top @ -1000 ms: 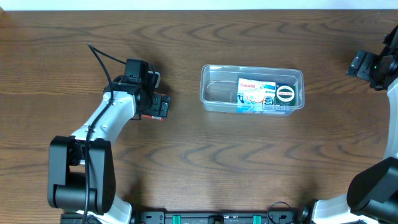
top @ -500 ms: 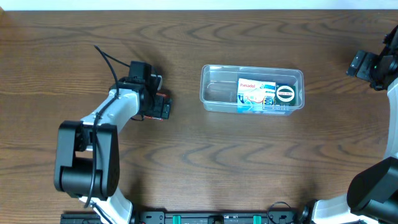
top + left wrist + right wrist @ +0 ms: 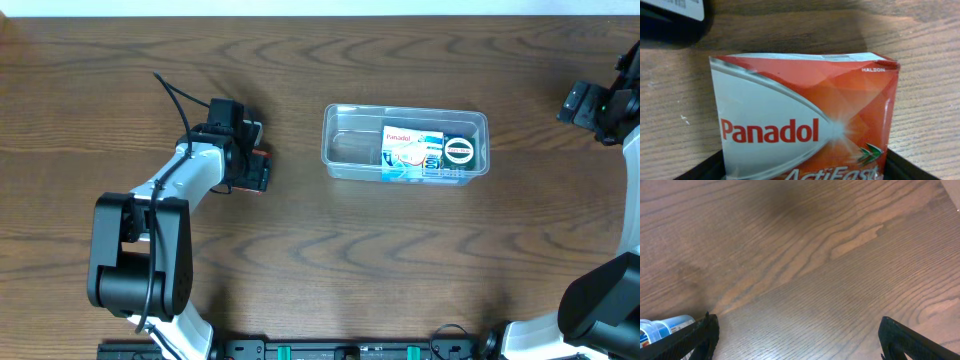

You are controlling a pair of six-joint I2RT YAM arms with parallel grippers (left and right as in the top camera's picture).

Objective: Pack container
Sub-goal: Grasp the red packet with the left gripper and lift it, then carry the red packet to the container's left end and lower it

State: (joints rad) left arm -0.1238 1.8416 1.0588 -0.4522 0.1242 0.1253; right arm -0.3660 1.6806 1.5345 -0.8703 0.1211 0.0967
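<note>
From above, the left hand [image 3: 255, 170] sits over a red box [image 3: 263, 156] on the desk [image 3: 320, 260], well to the left of the container [image 3: 345, 148]. The clear tub lies lengthwise. A blue box [image 3: 411, 152] and a round black-and-white tin [image 3: 459, 151] fill its right half, and its left half is bare. The right hand [image 3: 590, 104] waits at the far right edge, apart from everything.

The left wrist camera is filled by the red Panadol box. A dark finger [image 3: 702, 169] meets its left edge and the other meets its right edge, so I judge the hand still closing on the box across its width. Lift it straight up before moving sideways, or its lower edge may drag on the wood. Carry it level to the bare left half of the tub and lower it flat, inside the rim and clear of the blue box. Let go only once it rests on the floor of the tub.

The right wrist camera shows that hand's fingers spread wide over bare wood, holding nothing. A sliver of blue sits at the lower left corner. It should stay back, out of the carrying path.
</note>
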